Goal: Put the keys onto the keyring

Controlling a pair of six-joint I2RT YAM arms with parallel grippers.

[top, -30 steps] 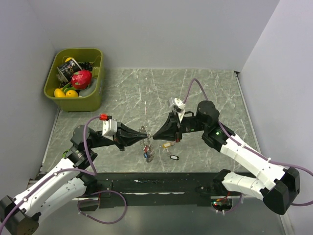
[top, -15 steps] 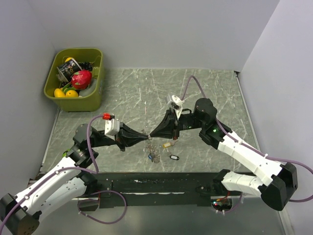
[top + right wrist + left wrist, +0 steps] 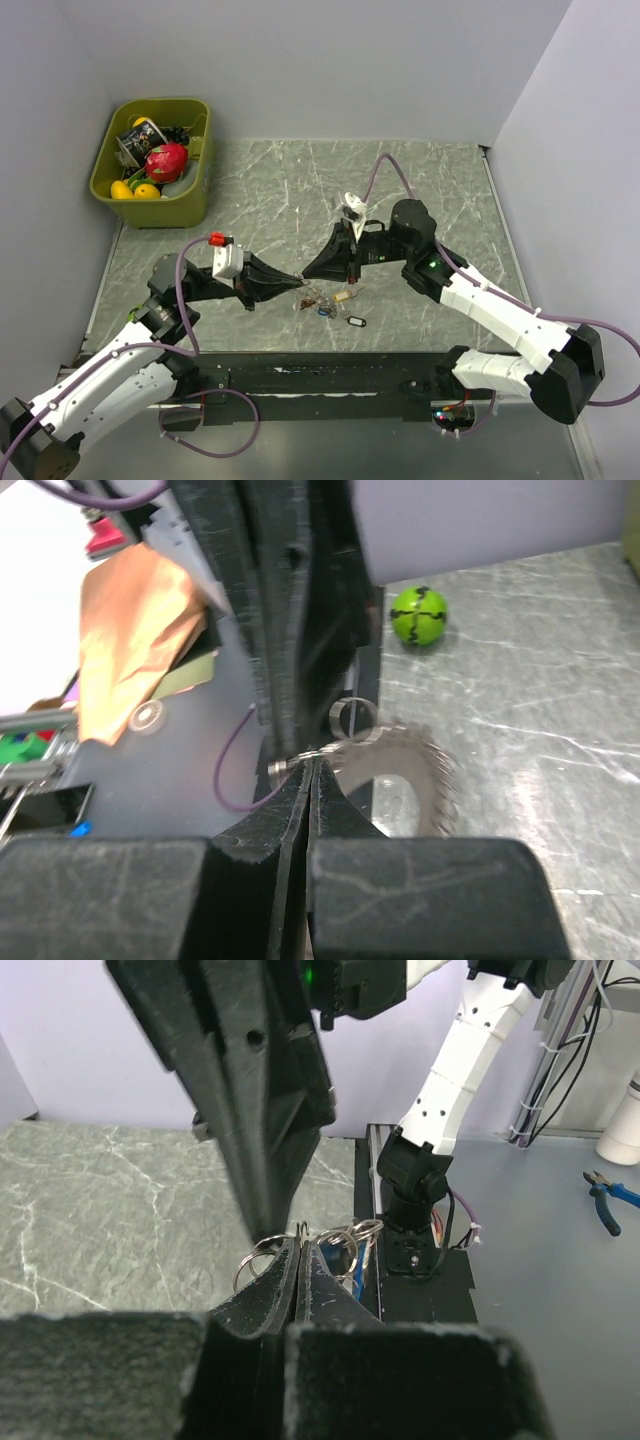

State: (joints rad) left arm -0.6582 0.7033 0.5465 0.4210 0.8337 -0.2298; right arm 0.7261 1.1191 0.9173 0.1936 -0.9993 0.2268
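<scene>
My left gripper [image 3: 298, 277] and right gripper [image 3: 306, 274] meet tip to tip above the table's near middle. Both are shut on the keyring [image 3: 316, 296], which hangs between and just below the tips. In the left wrist view my left gripper [image 3: 300, 1244] pinches thin wire, with small split rings [image 3: 352, 1240] on either side. In the right wrist view my right gripper [image 3: 312, 764] pinches the ring's wire, and the keyring's wreath of grey keys [image 3: 425, 770] is blurred. A tan key [image 3: 343, 296] and a small dark-and-whitish key [image 3: 355, 321] lie on the table. A reddish-headed key shows in the bundle.
An olive bin [image 3: 193, 196] full of toys stands at the back left. A green ball [image 3: 418, 615] lies on the marble near the left arm's base. The black strip [image 3: 330, 375] along the table's near edge runs just below the keys.
Both gripper tips have barely moved, staying together. The hanging keyring bundle has swung from below the tips to their lower right.
</scene>
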